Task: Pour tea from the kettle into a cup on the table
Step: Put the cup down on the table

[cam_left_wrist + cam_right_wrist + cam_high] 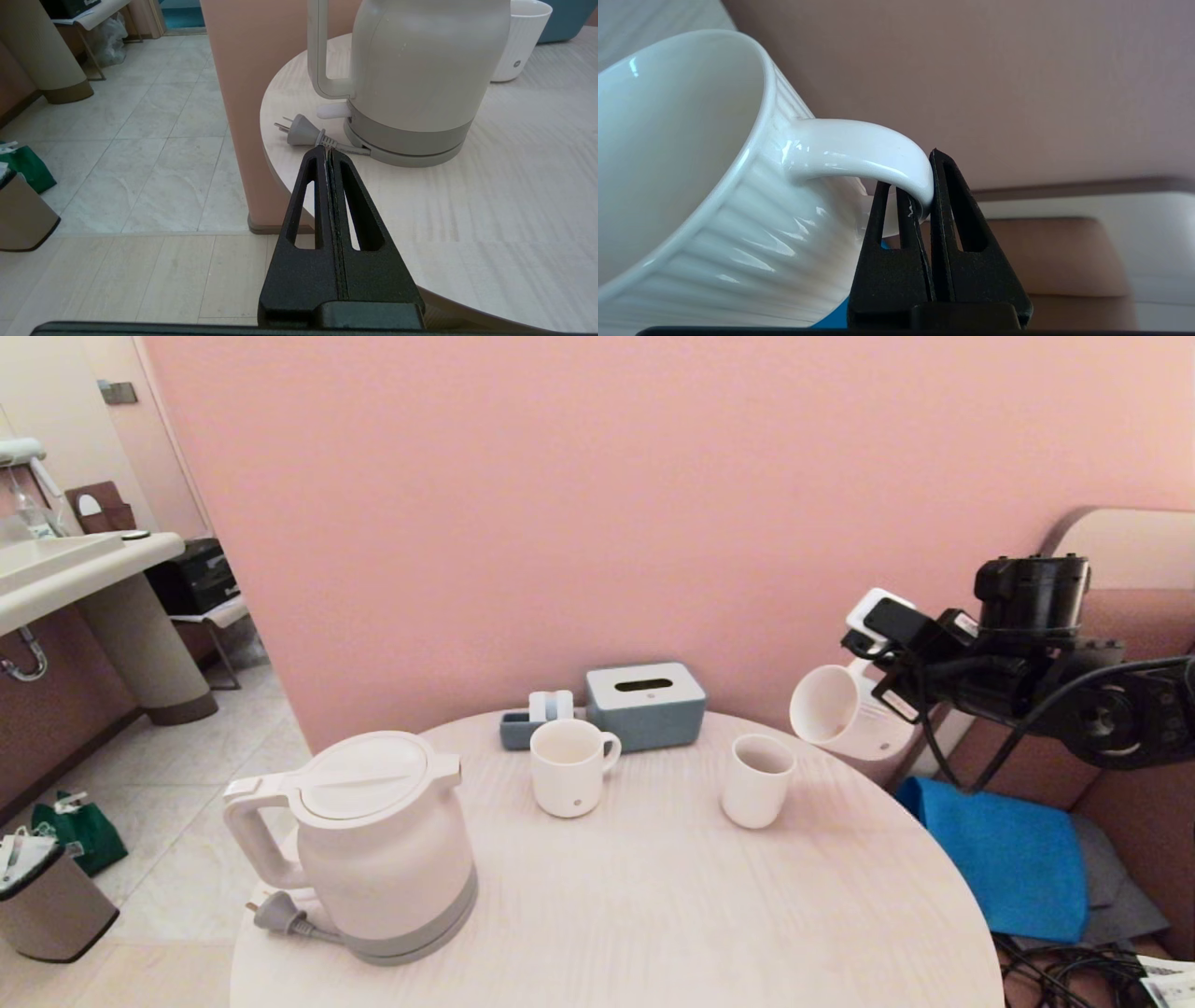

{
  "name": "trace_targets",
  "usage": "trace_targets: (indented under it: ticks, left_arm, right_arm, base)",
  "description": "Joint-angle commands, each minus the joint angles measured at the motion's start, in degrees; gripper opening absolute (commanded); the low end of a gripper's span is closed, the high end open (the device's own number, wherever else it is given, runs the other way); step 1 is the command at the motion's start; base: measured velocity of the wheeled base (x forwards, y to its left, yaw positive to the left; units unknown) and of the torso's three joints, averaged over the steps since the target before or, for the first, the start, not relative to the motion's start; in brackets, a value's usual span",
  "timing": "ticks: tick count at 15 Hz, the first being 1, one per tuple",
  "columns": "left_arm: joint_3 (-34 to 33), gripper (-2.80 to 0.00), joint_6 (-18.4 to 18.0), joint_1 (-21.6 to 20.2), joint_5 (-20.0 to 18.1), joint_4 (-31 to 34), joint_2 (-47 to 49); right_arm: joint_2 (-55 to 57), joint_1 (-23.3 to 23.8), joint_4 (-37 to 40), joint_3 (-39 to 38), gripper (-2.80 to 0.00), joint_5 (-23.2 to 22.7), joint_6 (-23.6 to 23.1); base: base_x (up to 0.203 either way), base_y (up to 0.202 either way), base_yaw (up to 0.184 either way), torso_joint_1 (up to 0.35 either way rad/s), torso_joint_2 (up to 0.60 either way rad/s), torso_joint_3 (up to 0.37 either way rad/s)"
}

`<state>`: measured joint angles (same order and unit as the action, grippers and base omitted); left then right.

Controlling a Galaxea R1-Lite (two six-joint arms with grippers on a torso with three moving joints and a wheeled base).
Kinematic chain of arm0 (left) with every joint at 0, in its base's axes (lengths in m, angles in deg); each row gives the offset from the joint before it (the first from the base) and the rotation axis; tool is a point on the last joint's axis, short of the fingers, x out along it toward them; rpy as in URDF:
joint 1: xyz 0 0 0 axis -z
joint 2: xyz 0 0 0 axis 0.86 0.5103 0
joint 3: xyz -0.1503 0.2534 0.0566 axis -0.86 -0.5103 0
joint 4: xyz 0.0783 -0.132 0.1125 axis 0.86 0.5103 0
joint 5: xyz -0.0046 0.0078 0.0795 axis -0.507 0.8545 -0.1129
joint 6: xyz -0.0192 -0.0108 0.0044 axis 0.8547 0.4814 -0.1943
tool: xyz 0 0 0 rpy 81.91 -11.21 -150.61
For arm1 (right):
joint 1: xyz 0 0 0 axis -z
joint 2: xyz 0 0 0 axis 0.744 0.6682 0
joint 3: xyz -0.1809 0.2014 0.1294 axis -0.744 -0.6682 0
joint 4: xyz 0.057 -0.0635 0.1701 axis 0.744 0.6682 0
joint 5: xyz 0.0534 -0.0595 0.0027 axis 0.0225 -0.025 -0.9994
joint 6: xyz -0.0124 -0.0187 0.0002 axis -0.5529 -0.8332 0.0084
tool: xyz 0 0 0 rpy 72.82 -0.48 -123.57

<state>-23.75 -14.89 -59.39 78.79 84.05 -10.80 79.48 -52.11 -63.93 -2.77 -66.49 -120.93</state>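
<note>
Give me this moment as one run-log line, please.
right end effector shut on cup handle, cup tilted in air | left end effector shut, empty, by kettle plug | kettle upright on table | pour done

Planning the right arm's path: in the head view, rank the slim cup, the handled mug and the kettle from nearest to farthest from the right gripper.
From the right gripper, holding a ribbed cup:
1. Slim cup, table's right.
2. Handled mug, centre.
3. Kettle, front left.

My head camera looks down and forward over the whole worktop (653, 896). My left wrist camera sits low off its edge, close to the kettle (420, 70), which both views share. My right wrist camera faces the wall, tight against a ribbed cup (691, 186).
</note>
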Motion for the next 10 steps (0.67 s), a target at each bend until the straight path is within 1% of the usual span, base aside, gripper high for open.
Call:
trace_targets:
  ticks: [1, 2, 6, 8, 10]
  left_arm:
    - [0.0, -2.8, 0.01, -0.01, 0.01, 0.0, 0.01]
    - [0.0, -2.8, 0.01, -0.01, 0.01, 0.0, 0.01]
    - [0.0, -2.8, 0.01, -0.01, 0.01, 0.0, 0.01]
    - [0.0, -2.8, 0.01, -0.01, 0.01, 0.0, 0.01]
    - [0.0, -2.8, 0.01, -0.01, 0.01, 0.0, 0.01]
  right_arm:
    - [-4.54, 1.86, -0.08, -3.32, -2.8, -1.39, 0.68]
    - [-6.61, 2.73, -0.05, -5.63, -2.8, -2.71, 1.75]
    - [-14.59, 3.6, -0.02, -17.37, -2.8, -6.16, 9.94]
    - [-17.45, 3.48, -0.14, -22.52, -2.8, -7.76, 16.62]
    - [-18.81, 2.47, -0.34, -26.25, -2.8, -9.81, 25.02]
  base:
    - [0.0, 0.0, 0.0, 0.0, 0.0, 0.0]
    - [0.0, 0.0, 0.0, 0.0, 0.0, 0.0]
    - [0.0, 0.0, 0.0, 0.0, 0.0, 0.0]
    - [0.0, 0.0, 0.0, 0.0, 0.0, 0.0]
    - [0.0, 0.0, 0.0, 0.0, 0.0, 0.0]
